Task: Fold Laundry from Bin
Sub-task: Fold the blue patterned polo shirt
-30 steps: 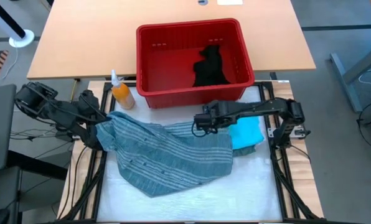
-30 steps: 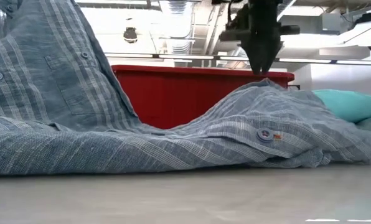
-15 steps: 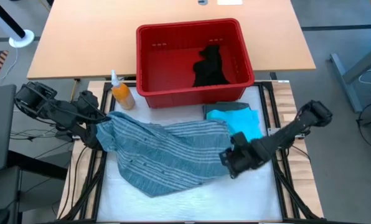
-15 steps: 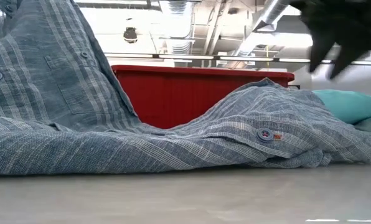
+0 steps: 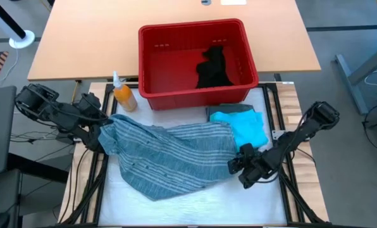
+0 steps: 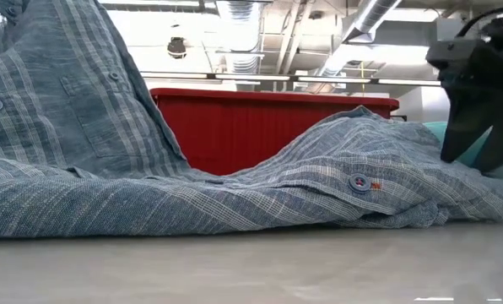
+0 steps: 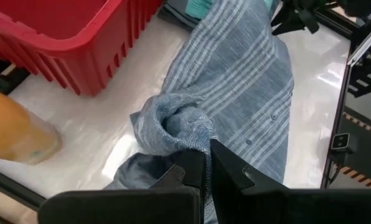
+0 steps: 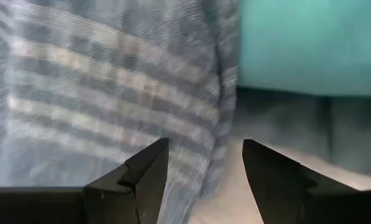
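The left gripper (image 5: 98, 132) is clamped on a bunched corner of the striped shirt (image 5: 169, 155), holding it raised off the mat; the bin (image 5: 147, 60) sits just beyond it and an orange bottle (image 5: 122, 95) stands close by on that side, so it has little room to swing toward the bin. From that grip the shirt spreads out rumpled across the mat toward the right arm, not yet flattened or folded. The right gripper (image 5: 247, 170) hangs low over the shirt's far edge with its fingers (image 8: 149, 174) apart and nothing between them. Just past it, toward the bin, the turquoise garment (image 5: 245, 130) lies on a grey-green one (image 5: 229, 111), and they look already folded. A black garment (image 5: 212, 68) still lies in the bin. So I judge two pieces done, one in hand, one waiting. On the side of both grippers away from the bin the mat lies open for spreading the shirt.
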`<state>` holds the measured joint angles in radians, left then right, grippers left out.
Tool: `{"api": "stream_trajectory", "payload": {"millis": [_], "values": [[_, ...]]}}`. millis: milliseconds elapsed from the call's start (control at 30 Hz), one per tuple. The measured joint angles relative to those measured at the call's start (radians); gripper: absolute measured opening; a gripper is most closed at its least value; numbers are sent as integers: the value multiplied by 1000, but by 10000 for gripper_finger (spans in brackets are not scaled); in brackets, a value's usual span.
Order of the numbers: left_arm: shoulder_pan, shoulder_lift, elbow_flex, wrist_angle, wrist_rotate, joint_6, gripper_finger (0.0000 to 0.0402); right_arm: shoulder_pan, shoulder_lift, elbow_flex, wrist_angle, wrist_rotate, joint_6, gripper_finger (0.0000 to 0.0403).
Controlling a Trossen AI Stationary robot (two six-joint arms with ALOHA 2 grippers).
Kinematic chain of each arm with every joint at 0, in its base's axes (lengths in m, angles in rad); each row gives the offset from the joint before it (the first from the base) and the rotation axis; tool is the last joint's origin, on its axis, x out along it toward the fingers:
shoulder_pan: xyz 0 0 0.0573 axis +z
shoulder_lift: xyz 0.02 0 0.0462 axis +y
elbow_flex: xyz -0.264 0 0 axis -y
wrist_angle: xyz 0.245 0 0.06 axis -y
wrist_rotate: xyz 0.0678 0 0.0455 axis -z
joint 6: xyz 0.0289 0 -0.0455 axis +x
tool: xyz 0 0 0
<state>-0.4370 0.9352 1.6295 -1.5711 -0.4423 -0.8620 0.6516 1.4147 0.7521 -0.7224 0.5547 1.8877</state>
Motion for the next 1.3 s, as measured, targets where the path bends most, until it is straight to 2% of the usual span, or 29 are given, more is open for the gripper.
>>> {"api": "stream_trajectory", "payload": {"millis": [167, 333, 533, 667, 900, 1200, 1300], "values": [[0, 1, 0, 0, 0, -26, 0, 6, 0, -53, 26, 107, 2, 235], [0, 11, 0, 0, 0, -51, 0, 1, 0, -144, 258, 119, -71, 235], [0, 19, 0, 0, 17, -60, 0, 32, 0, -201, 444, 227, -186, 231], [0, 21, 0, 0, 18, -64, 0, 66, 0, -201, 464, 242, -244, 188], [0, 21, 0, 0, 18, -66, 0, 111, -28, -201, 469, 218, -240, 24], [0, 20, 0, 0, 18, -36, 0, 139, -204, -194, 454, 194, -238, 16], [0, 20, 0, 0, 18, -15, 0, 139, -226, -194, 404, 181, -83, 16]]}}
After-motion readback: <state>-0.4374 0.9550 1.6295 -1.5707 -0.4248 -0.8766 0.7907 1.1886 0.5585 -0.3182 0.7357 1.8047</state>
